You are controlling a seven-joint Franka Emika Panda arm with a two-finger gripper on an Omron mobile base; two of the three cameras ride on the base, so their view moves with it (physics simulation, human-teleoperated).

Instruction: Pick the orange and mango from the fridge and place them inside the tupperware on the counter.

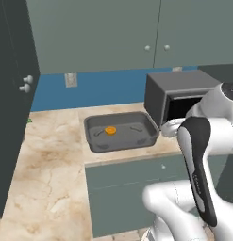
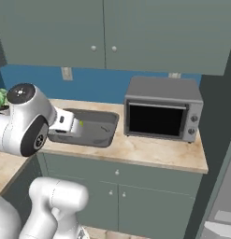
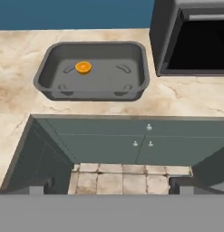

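Observation:
The orange (image 1: 110, 130) (image 3: 83, 67) lies inside the dark grey tupperware (image 1: 146, 137) (image 2: 107, 138) (image 3: 90, 93), left of its middle. The tupperware rests on the beige counter (image 1: 47, 160) (image 3: 177, 102). My gripper (image 3: 111, 186) is open, its two dark tips wide apart with nothing between them. It hangs above and in front of the counter's edge and looks down at the tupperware from a distance. The mango is out of view. The fridge (image 2: 220, 219) shows as a grey side and pale shelf at the right edge of the right base view.
A boxy grey microwave (image 1: 179, 94) (image 2: 162, 109) (image 3: 195, 41) stands on the counter just right of the tupperware. Grey-green cabinet doors (image 3: 131, 142) run below and wall cabinets (image 2: 103, 32) above. A tall dark cabinet (image 1: 9, 94) closes off the left. Tiled floor (image 3: 127, 179) lies under the hand.

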